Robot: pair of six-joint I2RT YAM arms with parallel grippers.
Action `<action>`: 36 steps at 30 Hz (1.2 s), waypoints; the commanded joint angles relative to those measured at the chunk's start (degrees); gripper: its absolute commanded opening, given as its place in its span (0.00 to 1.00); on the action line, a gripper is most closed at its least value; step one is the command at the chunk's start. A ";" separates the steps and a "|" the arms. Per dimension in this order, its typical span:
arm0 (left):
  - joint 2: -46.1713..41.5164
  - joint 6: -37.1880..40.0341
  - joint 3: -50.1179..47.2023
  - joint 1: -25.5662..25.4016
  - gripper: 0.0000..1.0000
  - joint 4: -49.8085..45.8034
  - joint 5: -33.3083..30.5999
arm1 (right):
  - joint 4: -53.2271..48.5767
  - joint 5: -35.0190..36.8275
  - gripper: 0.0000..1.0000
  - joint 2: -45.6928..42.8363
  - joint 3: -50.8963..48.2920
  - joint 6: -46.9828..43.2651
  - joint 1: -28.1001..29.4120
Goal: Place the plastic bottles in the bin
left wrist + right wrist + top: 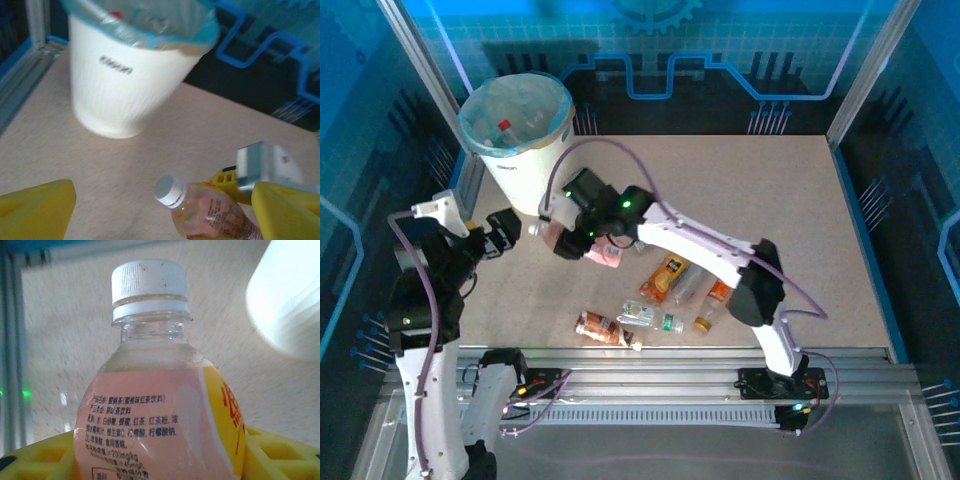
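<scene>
**Top view:** bin (525, 165) stands far-left on the table (800, 200), white w/ a pale blue-green liner. A red cap (504, 126) shows inside it. R arm reaches from near-right across to the left. R claw (558, 240) sits just near-right of the bin's base, pinching a pink bottle (542, 232) whose white cap points left. L claw (503, 232) is just left of that cap, on the near side of the bin, fingers spread wide. Loose bottles lie clustered near-centre, well apart from the bin:
- orange-label bottle (665, 277)
- green-label bottle (652, 319)
- red-brown bottle (598, 327)
- small yellow-cap bottle (703, 323)

**Left wrist:** L claw's yellow fingers (35, 210) sit at the two bottom corners, far apart. Further out lies the pink bottle (210, 215), white cap twd the left. A yellow finger and a grey part of the R claw (235, 182) sit right behind it. Bin (120, 95) stands beyond, far-left, on the table (225, 125), liner folded over the rim.

**Right wrist:** pink bottle (150, 410) is upright in frame, w/ a clear shoulder, a white ribbed cap and a pink-and-yellow printed label. R claw (160, 465) is closed on it, yellow fingers (35, 460) pressed vs. both sides of the lower body. Bin (290, 305) is a white blur at top right, near the bottle. Table (65, 340) lies behind.
</scene>
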 commanded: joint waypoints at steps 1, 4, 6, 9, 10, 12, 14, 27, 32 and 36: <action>3.08 -4.41 4.14 -0.19 0.90 6.25 12.57 | 2.06 -1.80 0.52 -7.05 -2.71 4.19 -1.31; 5.91 -8.00 6.50 -1.63 0.89 10.80 19.79 | 3.73 -4.67 0.52 -12.98 -6.00 7.78 -2.16; 7.35 -10.05 7.00 -3.32 0.89 14.28 23.97 | 5.13 -8.62 0.52 -16.28 -8.25 10.52 -2.81; 9.09 -12.39 7.39 -6.16 0.88 18.25 29.08 | 7.93 -11.53 0.52 -20.76 -12.20 13.47 -2.81; 9.50 -12.92 7.49 -7.11 0.88 19.16 30.31 | 8.97 -12.82 0.52 -22.07 -13.34 14.08 -2.86; 10.16 -13.77 7.55 -8.74 0.86 20.49 32.29 | 10.67 -14.33 0.52 -24.31 -15.31 15.15 -2.64; 10.81 -14.33 6.58 -10.85 0.84 22.69 34.38 | 12.10 -15.47 0.53 -26.06 -16.91 15.84 -2.51; 13.25 -12.80 5.00 -15.69 0.54 22.81 33.60 | 13.22 -16.25 0.55 -28.87 -19.21 16.17 -2.55; 14.04 -12.84 4.16 -15.78 0.38 23.87 31.64 | 14.26 -14.63 0.56 -28.80 -20.29 16.64 -3.13; 15.65 -13.80 4.22 -15.77 0.29 25.25 31.30 | 15.24 -14.08 0.57 -28.01 -20.21 17.57 -4.03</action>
